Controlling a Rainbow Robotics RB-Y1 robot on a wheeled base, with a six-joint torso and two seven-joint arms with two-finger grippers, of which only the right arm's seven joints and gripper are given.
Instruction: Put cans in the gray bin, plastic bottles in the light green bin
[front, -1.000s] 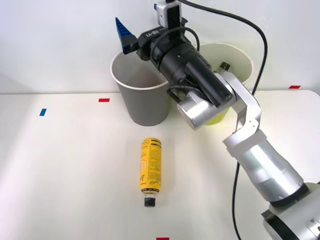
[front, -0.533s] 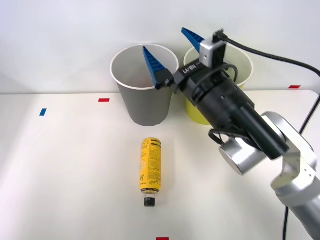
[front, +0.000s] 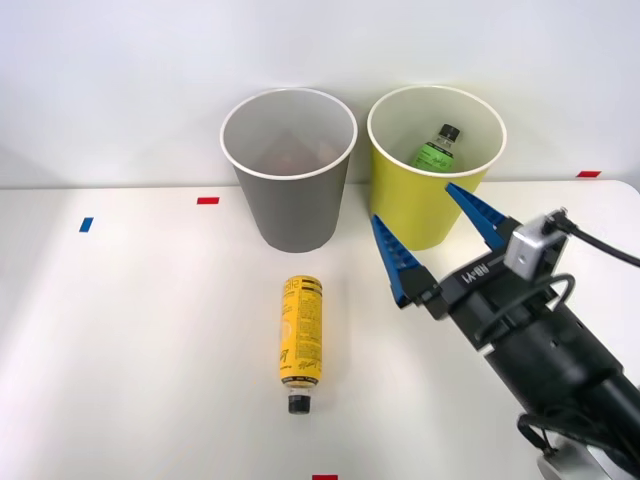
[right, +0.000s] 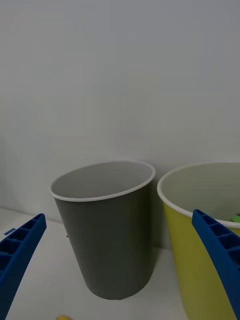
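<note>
The gray bin (front: 290, 215) (right: 107, 240) and the light green bin (front: 436, 90) (right: 185, 250) stand side by side at the table's back. A green-labelled plastic bottle (front: 437, 148) lies inside the light green bin, and a sliver of it (right: 235, 218) shows in the wrist view. A yellow-labelled bottle (front: 301, 330) with a black cap lies on the table in front of the gray bin, cap toward me. My right gripper (front: 412, 203) (right: 118, 216) is open and empty, well above the table in front of the light green bin, to the right of the yellow bottle. The cans are out of view.
Small red tape marks (front: 208, 200) (front: 589, 173) (front: 325, 477) and a blue one (front: 86, 224) lie on the white table. A white wall rises right behind the bins. My arm's black cable (front: 600, 245) trails at the right.
My right arm has drawn back from above the bins toward the front right and come down. Its gripper stayed open. The green bottle in the light green bin has come into sight.
</note>
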